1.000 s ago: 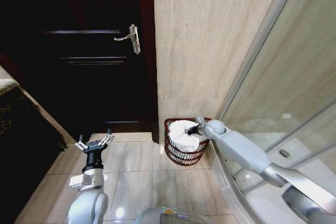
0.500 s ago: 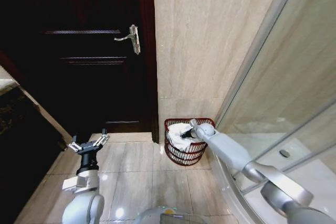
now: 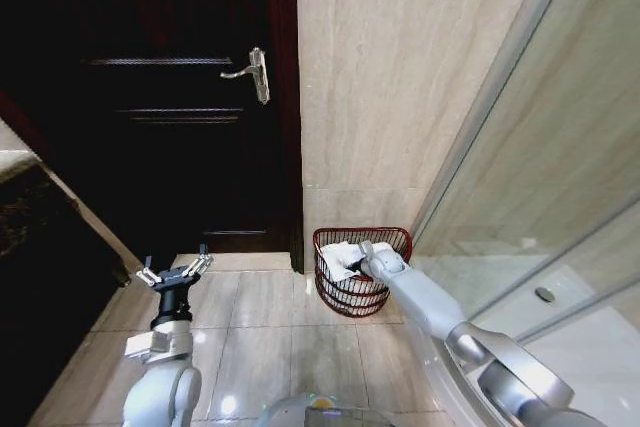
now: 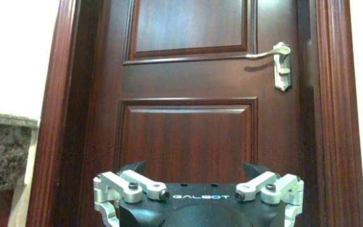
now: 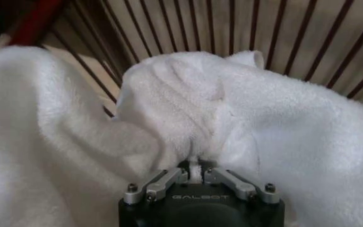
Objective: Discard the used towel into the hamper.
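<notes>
The hamper [image 3: 343, 300], a small round reddish-brown wire basket, stands on the floor against the tiled wall, just right of the door. The white towel [image 3: 338, 251] lies bunched inside it. My right gripper [image 3: 354, 265] reaches down into the basket and is shut on a fold of the towel [image 5: 263, 118]; in the right wrist view the right gripper [image 5: 195, 172] pinches the cloth, with the hamper bars [image 5: 188, 23] close behind. My left gripper [image 3: 174, 272] stands open and idle above the floor at the left, and the left gripper [image 4: 197, 185] faces the door.
A dark wooden door [image 3: 170, 117] with a metal lever handle [image 3: 254, 71] is behind the left arm. A glass shower screen [image 3: 540, 177] and its curved base run along the right. A dark stone counter [image 3: 25, 237] borders the left.
My right arm has pushed further down into the hamper, carrying the towel from above the rim to inside it. The left arm has barely shifted.
</notes>
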{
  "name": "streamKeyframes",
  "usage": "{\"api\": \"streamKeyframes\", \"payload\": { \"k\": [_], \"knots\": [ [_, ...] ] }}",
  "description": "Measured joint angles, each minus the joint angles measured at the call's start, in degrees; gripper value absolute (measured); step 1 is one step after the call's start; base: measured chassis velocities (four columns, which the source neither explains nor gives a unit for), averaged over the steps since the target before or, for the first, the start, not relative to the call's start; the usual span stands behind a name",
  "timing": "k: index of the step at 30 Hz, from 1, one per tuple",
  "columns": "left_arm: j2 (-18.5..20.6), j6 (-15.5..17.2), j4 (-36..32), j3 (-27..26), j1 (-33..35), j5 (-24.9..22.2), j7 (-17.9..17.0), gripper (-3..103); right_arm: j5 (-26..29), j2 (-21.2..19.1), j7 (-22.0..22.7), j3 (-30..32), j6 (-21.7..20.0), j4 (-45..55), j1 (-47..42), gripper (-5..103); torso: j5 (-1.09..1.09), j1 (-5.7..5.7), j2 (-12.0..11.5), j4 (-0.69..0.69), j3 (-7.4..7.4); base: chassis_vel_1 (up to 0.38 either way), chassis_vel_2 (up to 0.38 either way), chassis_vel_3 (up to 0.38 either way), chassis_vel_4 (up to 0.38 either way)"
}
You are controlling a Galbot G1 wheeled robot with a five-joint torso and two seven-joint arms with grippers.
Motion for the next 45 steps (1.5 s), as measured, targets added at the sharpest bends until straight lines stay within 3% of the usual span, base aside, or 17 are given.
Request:
{"api": "streamKeyframes", "payload": {
  "k": [3, 5, 7, 8, 11, 13, 16, 17, 20, 25, 29, 36, 39, 41, 44, 45],
  "knots": [
    [0.2, 0.0, 0.0, 0.4, -0.2, 0.0, 0.0, 100, 1.4, -1.4, 3.2, 0.8, 2.2, 3.5, 0.1, 24, -0.02, 0.00, 0.0, -0.01, 0.00, 0.000, 0.000, 0.000, 0.000],
    [0.2, 0.0, -0.1, 0.6, -0.2, 0.0, 0.1, 100, 1.8, -1.8, 3.7, 1.1, 2.7, 4.6, 0.1, 24, -0.01, 0.00, 0.0, 0.00, 0.01, 0.000, 0.000, 0.000, 0.000],
    [0.4, 0.0, -0.1, 0.8, -0.2, 0.0, 0.2, 100, 2.2, -3.3, 4.8, 2.5, 3.9, 8.4, 0.1, 35, -0.01, 0.01, 0.0, 0.04, 0.00, 0.000, 0.000, 0.000, 0.000],
    [0.4, 0.0, -0.1, 0.8, -0.2, 0.0, 0.2, 100, 2.2, -3.3, 4.8, 2.5, 3.9, 8.4, 0.1, 35, -0.01, 0.01, 0.0, 0.04, 0.00, 0.000, 0.000, 0.000, 0.000],
    [1.0, 0.0, -0.1, 0.9, -0.2, -0.3, 0.3, 100, 1.1, -5.6, 6.3, 5.6, 6.4, 14.7, -2.1, 52, 0.00, 0.01, 0.0, 0.06, 0.00, 0.000, 0.000, 0.000, 0.000],
    [1.1, 0.0, -0.1, 0.9, -0.3, -0.4, 0.4, 100, 0.6, -6.1, 6.5, 6.4, 6.8, 16.1, -2.9, 52, -0.01, 0.01, 0.0, 0.04, 0.00, 0.000, 0.000, 0.000, 0.000],
    [1.8, 0.0, 0.1, 0.9, -0.5, -0.8, 0.5, 100, -2.8, -8.3, 7.6, 12.8, 10.0, 25.8, -10.1, 68, -0.03, 0.01, 0.0, 0.03, -0.03, 0.000, 0.000, 0.000, 0.000],
    [1.8, 0.0, 0.1, 0.9, -0.5, -0.8, 0.5, 100, -2.8, -8.3, 7.6, 12.8, 10.0, 25.8, -10.1, 68, -0.03, 0.01, 0.0, 0.03, -0.03, 0.000, 0.000, 0.000, 0.000],
    [2.1, 0.0, 0.1, 0.9, -0.7, -1.4, 0.8, 100, -5.2, -8.6, 9.4, 16.6, 13.3, 30.9, -16.2, 84, 0.02, 0.01, 0.0, 0.02, -0.03, 0.000, 0.000, 0.000, 0.000],
    [2.3, 0.0, 0.8, 0.9, -0.8, -1.9, 1.3, 100, -5.8, -8.3, 11.6, 18.4, 14.6, 34.2, -20.5, 98, 0.02, 0.01, 0.0, 0.04, -0.02, 0.000, 0.000, 0.000, 0.000],
    [2.6, -0.2, 1.2, 1.1, -0.8, -2.0, 1.5, 100, -6.2, -7.7, 11.9, 18.4, 14.2, 34.5, -22.2, 99, 0.00, 0.01, 0.0, 0.04, -0.02, 0.000, 0.000, 0.000, 0.000],
    [3.8, 0.7, 1.4, 1.4, -0.6, -2.8, 1.5, 100, -6.9, -6.7, 12.4, 18.2, 9.9, 30.9, -21.6, 101, -0.02, 0.01, 0.0, 0.04, -0.01, 0.000, 0.000, 0.000, 0.000],
    [4.2, 1.5, 1.6, 1.8, 0.1, -2.8, 1.5, 100, -7.0, -6.4, 12.9, 19.2, 6.5, 30.7, -22.2, 89, -0.02, 0.01, 0.0, 0.03, -0.02, 0.000, 0.000, 0.000, 0.000],
    [4.2, 1.7, 1.7, 1.8, 0.4, -3.0, 1.5, 100, -7.3, -6.3, 13.2, 19.4, 6.3, 30.6, -22.6, 89, -0.01, 0.01, 0.0, 0.04, -0.02, 0.000, 0.000, 0.000, 0.000],
    [4.4, 1.4, 3.5, 1.7, 1.2, -3.2, 1.5, 100, -7.7, -6.0, 13.6, 19.7, 5.6, 31.1, -23.8, 73, -0.03, 0.00, 0.0, 0.04, -0.02, 0.000, 0.000, 0.000, 0.000],
    [4.4, 1.4, 3.5, 1.7, 1.2, -3.2, 1.5, 100, -7.7, -6.0, 13.6, 19.7, 5.6, 31.1, -23.8, 73, -0.03, 0.00, 0.0, 0.04, -0.02, 0.000, 0.000, 0.000, 0.000]
  ]
}}
